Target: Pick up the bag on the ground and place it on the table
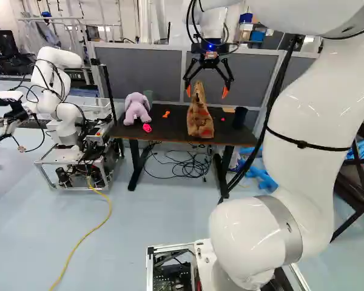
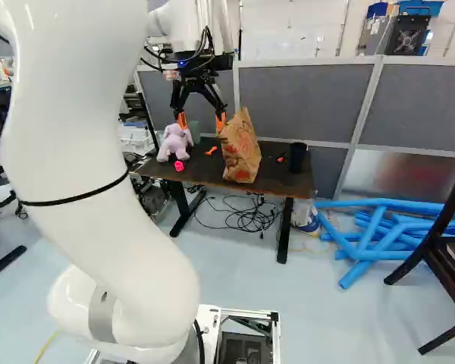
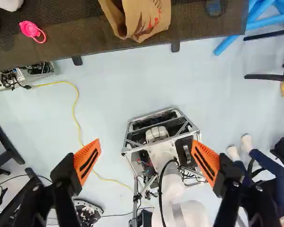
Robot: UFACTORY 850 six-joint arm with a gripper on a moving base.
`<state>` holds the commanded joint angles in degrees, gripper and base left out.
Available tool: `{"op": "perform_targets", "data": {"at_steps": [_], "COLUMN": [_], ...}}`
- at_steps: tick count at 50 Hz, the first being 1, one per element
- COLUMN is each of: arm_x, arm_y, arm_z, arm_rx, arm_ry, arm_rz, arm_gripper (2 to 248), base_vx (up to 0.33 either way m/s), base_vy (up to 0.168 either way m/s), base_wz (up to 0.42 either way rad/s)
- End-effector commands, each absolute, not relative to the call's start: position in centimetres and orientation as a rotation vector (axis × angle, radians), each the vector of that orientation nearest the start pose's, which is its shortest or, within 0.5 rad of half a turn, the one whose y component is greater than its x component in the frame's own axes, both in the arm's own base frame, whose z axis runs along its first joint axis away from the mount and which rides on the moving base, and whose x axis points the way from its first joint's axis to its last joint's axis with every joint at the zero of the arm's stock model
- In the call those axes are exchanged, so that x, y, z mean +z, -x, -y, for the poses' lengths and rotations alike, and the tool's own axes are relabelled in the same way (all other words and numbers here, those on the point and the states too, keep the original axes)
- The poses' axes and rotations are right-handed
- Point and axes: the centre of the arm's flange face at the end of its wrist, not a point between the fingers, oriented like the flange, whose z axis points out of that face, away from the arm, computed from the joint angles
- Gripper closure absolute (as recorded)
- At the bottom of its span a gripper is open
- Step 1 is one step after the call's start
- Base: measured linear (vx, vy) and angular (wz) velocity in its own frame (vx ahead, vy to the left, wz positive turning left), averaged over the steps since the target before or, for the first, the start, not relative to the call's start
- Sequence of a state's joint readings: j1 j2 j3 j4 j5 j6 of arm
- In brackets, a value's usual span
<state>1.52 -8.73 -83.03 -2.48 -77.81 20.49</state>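
Note:
My gripper point(image 1: 207, 91) is above the floor in front of the table, pointing down with its orange-padded fingers spread. In the wrist view the gripper point(image 3: 146, 146) has nothing between its fingers. The brown paper bag point(image 1: 199, 120) stands upright on the dark table point(image 1: 164, 133), with red marks on its side and its top narrowing to a peak. In the right base view the bag point(image 2: 240, 155) rises to about fingertip height. From the wrist, the bag point(image 3: 146, 21) lies ahead of the fingers, apart from them. Its underside is hidden.
On the table are a purple plush toy point(image 1: 136, 109), a pink item point(image 1: 147, 128), a small orange item point(image 1: 166, 114) and a black cup point(image 2: 297, 157). Another robot point(image 1: 64, 91) stands left. Blue tubes point(image 2: 379, 235) and a dark chair point(image 2: 447, 258) are right; grey partitions stand behind.

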Motion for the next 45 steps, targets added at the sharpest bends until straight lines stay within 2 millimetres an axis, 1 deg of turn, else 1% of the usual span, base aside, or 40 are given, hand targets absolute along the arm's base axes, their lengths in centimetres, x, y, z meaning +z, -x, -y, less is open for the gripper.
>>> {"op": "perform_targets", "data": {"at_steps": [21, 45], "arm_x": [68.4, 66.7], "arm_y": [-50.4, -50.3], "arm_z": [-0.9, -0.9], "arm_rx": [0.057, -0.027], "arm_ry": [3.150, 3.142], "arm_rz": [-0.502, -0.474], "arm_gripper": [3, 3], "base_vx": [0.000, 0.000], "base_vy": [0.000, 0.000], "base_wz": [0.000, 0.000]}}
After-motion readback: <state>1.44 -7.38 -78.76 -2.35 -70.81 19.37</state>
